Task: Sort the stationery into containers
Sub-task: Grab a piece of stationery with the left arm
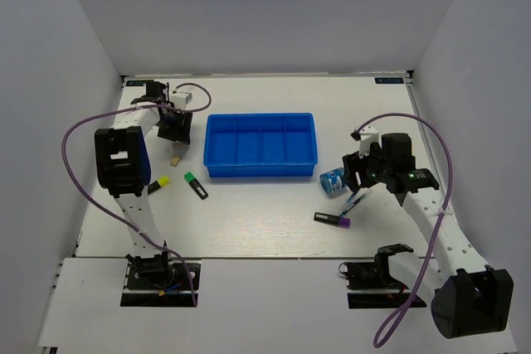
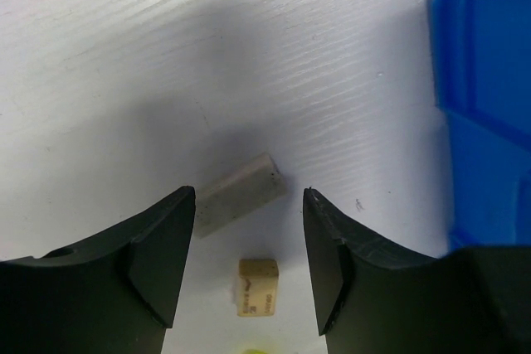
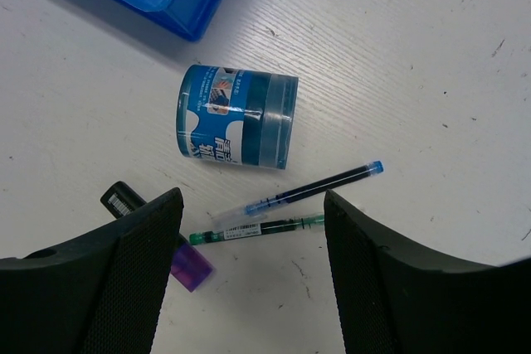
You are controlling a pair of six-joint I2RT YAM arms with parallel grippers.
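Your table (image 1: 249,234), item by item:

- Blue tray (image 1: 261,169): sits at the far centre between your two arms and is ribbed into narrow compartments.
- Left gripper (image 2: 249,198): just off the tray's left end, pointing down at the table. The jaws are released and spread, and they grip nothing.
- Grey eraser (image 2: 239,193): lies tilted on the table in the gap between those jaws. One end is right at one jaw, and you cannot tell if it touches. The other jaw stands clear.
- Tan eraser (image 2: 258,286): lies flat on the table just beside the grey one and apart from it.
- Yellow-ended marker (image 1: 159,184) and green-ended marker (image 1: 196,186): lie on the table near the tray's front-left corner, apart from each other.
- Right gripper (image 3: 249,205): near the tray's front-right corner, with the jaws released wide and nothing in them.
- Blue jar (image 3: 236,118): lies on its side near that tray corner, beyond the jaws.
- Blue pen (image 3: 315,186) and green pen (image 3: 257,230): lie close together on the table below the open jaws.
- Purple-ended marker (image 3: 191,267): lies beside the pens, partly hidden by one finger in the right wrist view.
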